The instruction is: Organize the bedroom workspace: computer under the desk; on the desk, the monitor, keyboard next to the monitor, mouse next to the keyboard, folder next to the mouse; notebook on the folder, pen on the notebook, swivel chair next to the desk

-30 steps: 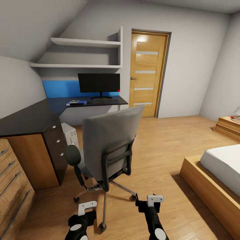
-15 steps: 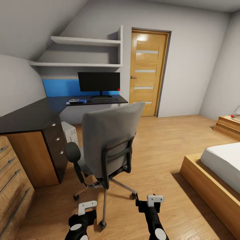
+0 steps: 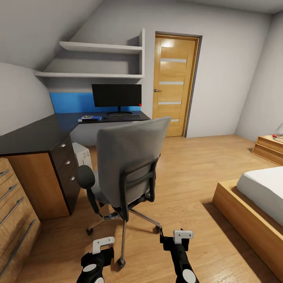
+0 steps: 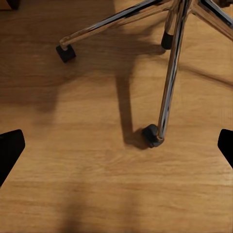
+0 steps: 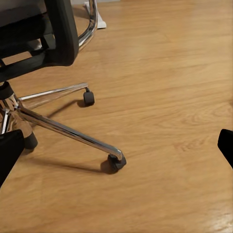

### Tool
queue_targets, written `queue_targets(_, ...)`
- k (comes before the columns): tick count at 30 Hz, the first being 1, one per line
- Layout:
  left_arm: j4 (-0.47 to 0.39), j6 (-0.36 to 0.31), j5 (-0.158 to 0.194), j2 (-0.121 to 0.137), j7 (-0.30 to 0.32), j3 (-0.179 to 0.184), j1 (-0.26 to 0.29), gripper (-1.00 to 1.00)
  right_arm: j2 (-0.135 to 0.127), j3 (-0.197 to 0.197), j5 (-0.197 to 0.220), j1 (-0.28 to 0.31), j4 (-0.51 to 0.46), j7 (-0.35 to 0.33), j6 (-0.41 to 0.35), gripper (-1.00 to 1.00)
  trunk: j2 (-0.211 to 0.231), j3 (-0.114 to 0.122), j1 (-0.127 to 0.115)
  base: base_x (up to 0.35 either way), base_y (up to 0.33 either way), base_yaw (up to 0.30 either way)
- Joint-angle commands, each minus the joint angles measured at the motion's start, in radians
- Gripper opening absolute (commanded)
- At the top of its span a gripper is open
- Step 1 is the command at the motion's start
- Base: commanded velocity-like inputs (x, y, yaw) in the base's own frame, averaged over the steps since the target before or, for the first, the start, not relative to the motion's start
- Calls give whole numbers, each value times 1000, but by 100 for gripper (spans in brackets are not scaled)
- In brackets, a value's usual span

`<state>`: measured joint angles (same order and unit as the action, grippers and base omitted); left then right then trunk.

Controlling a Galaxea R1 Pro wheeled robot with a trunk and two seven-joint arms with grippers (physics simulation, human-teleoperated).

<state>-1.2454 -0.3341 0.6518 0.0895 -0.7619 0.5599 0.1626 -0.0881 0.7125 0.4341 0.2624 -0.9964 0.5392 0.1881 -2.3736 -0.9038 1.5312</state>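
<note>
The grey swivel chair stands with its back to me on the wood floor, just right of the black desk. At the desk's far end are the monitor, the keyboard and the blue folder, with a thin flat notebook on it. The white computer sits under the desk. Mouse and pen are too small to make out. My left gripper and right gripper hang open and empty, low behind the chair's chrome base.
Light oak drawers stand at the near left beside the desk's dark drawer unit. A bed on a wood frame is at the right, with a low cabinet beyond it. An oak door is in the far wall.
The whole view has shifted a little, as if the camera has sunk lower; the oak drawers moved up in the view. Both grippers keep their place and stay open.
</note>
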Motion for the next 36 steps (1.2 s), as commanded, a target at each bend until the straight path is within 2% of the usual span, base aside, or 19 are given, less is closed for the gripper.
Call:
queue_targets(1,-1,-4,5,1,-7,3,1,100,-1,5,11,1,-1,5,7,100,0,-1,0,0,0,0)
queue_targets(36,9,-4,3,4,-11,0,1,100,-1,5,11,1,-1,5,7,100,0,-1,0,0,0,0)
